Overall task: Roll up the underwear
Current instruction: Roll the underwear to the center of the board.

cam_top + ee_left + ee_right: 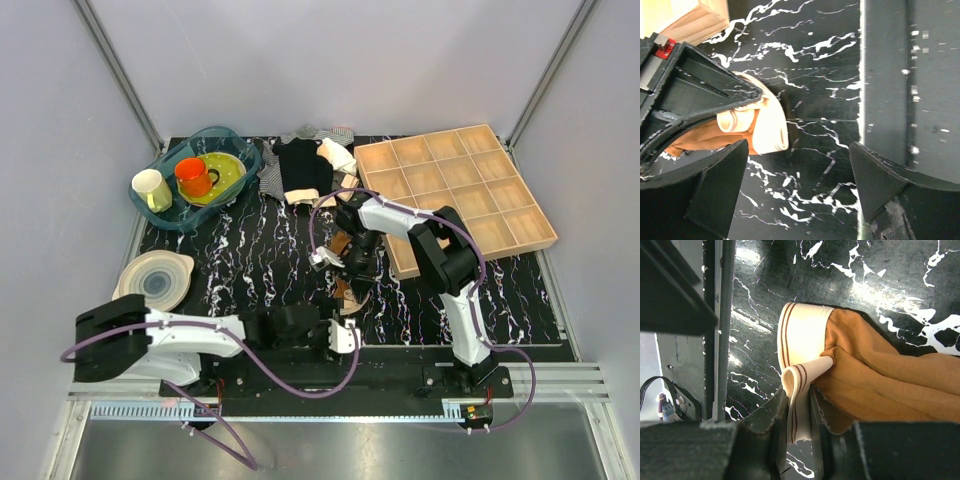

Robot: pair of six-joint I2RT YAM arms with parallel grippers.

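Note:
The underwear point(880, 375) is rust-brown with a pale beige waistband point(802, 335) that has thin dark red stripes. It lies on the black marbled table near the front middle point(344, 294). My right gripper point(799, 415) is shut on a folded loop of the waistband and reaches down onto the garment in the top view point(352, 272). My left gripper point(800, 185) is open and empty, low over the table just in front of the underwear point(767, 127). It lies at the near edge in the top view point(345, 336).
A wooden compartment tray point(455, 190) stands at the back right, its corner near the right arm. A black garment with beige band point(303, 165) and a striped cloth point(270, 178) lie at the back middle. A clear bin with cups point(195, 175) and a plate point(157, 278) are at the left.

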